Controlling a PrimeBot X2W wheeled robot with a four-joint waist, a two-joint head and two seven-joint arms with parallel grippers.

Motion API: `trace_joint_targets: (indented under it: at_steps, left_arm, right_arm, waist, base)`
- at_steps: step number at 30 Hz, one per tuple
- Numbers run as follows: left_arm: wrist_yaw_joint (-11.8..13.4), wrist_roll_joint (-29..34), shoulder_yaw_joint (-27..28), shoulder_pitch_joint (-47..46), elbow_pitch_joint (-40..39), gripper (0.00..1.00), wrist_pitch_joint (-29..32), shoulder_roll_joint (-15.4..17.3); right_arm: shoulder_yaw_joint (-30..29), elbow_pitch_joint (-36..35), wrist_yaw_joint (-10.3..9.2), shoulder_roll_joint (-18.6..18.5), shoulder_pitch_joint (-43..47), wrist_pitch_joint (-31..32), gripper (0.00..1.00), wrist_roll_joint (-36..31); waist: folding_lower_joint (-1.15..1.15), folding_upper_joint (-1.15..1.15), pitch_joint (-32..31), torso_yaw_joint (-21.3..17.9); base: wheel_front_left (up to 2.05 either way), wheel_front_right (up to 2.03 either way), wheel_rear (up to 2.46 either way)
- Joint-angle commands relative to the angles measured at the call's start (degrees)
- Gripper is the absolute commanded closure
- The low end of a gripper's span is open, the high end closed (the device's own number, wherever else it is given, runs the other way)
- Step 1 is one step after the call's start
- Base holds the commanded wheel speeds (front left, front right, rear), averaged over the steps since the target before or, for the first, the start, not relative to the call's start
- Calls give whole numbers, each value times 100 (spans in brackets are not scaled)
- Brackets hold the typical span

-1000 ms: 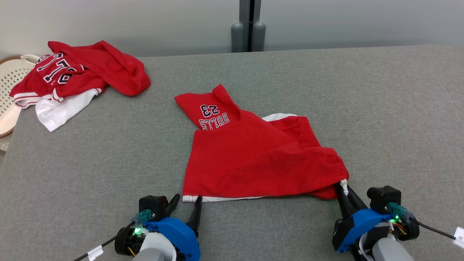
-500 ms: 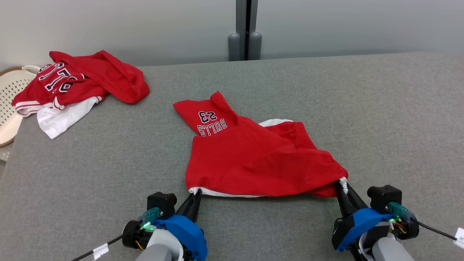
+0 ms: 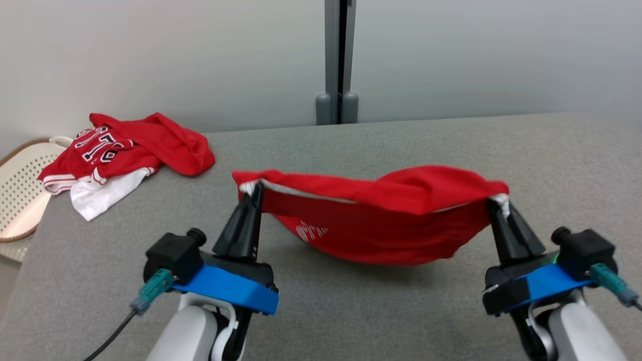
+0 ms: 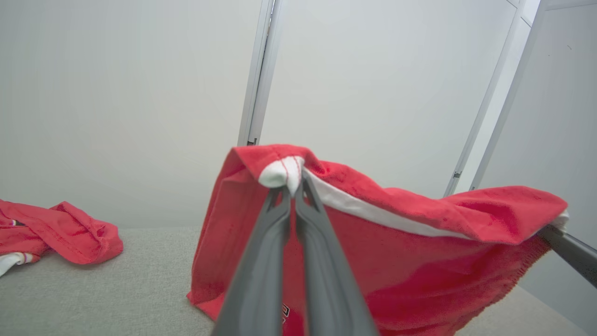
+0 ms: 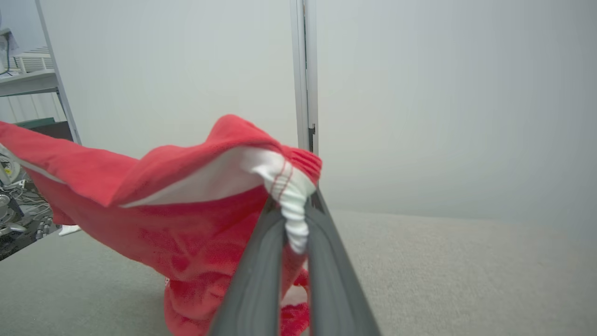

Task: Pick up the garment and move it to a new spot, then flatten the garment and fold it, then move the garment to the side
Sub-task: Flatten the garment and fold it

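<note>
The garment (image 3: 381, 215) is a pair of red shorts with white trim and lettering, hanging stretched between my two grippers above the grey table (image 3: 351, 311). My left gripper (image 3: 257, 189) is shut on its white-edged left corner, seen close in the left wrist view where the garment (image 4: 419, 242) drapes down from the left gripper (image 4: 290, 183). My right gripper (image 3: 494, 203) is shut on the other corner; in the right wrist view the white hem of the garment (image 5: 186, 214) bunches between the right gripper's (image 5: 296, 212) fingers. The cloth sags in the middle, its lowest fold close to the table.
A pile of red and white clothes (image 3: 125, 150) lies at the table's back left corner, next to a white perforated basket (image 3: 20, 190) beyond the edge. A grey wall with a vertical post (image 3: 337, 60) stands behind the table.
My left gripper closed on the garment's near left corner. Both grippers then rose, lifting the shorts off the table into a hanging span. The head camera tilted upward.
</note>
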Motion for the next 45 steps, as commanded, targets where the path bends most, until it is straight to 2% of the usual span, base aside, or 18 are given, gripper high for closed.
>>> trace_joint_targets:
  at_steps: [1,7,11,14,17,20,24,29,33,36,40,45]
  left_arm:
    - [-4,51,73,74,-255,100,-25,32]
    - [-4,247,221,53,-1819,100,18,286]
    - [-4,237,274,-291,-2607,100,425,516]
    - [-4,193,345,-662,-2816,100,801,713]
    - [-3,10,385,-1156,-2597,100,1108,832]
    - [-3,-72,302,-1839,-2153,100,1323,1008]
    - [-3,-74,168,-3022,-1320,100,1309,1176]
    - [-3,96,101,-4550,-175,100,908,1256]
    - [-3,231,5,-5328,632,100,498,1198]
    - [-3,172,-140,-5510,1122,100,292,1111]
    - [-3,8,-408,-5232,1574,100,96,1019]
    - [-3,-268,-650,-4650,1636,100,-15,1074]
  right_arm:
    - [19,-230,1,-96,68,26,100,51]
    - [-7,-2037,1,-540,101,581,100,37]
    - [-79,-3037,1,-735,57,1120,100,46]
    - [-108,-3383,1,-779,-31,1579,100,208]
    - [-40,-3343,1,-753,-286,1939,100,428]
    - [127,-2939,1,-827,-871,2117,100,557]
    - [462,-1971,1,-843,-2143,2046,100,526]
    - [887,-517,1,-502,-3950,1592,100,303]
    - [1093,608,1,-252,-4914,1049,100,-38]
    - [1178,1396,1,-90,-5249,675,100,-237]
    - [1372,2326,1,29,-5253,312,100,-341]
    - [1542,2873,1,72,-4970,29,100,-235]
  waist:
    - [1,0,-86,-72]
    - [1,0,-218,-152]
    - [1,0,-169,-175]
    - [1,0,-35,-177]
    - [1,0,279,-204]
    - [1,0,750,-238]
    - [1,0,1463,-292]
    - [1,0,2205,-377]
    - [1,0,2603,-346]
    - [1,0,2839,-268]
    - [1,0,3058,-152]
    - [1,0,3122,-130]
  base:
    - [0,0,0]
    - [0,0,0]
    - [0,0,0]
    - [0,0,0]
    - [0,0,0]
    - [0,0,0]
    - [0,0,0]
    - [0,0,0]
    - [0,0,0]
    - [0,0,0]
    - [0,0,0]
    - [0,0,0]
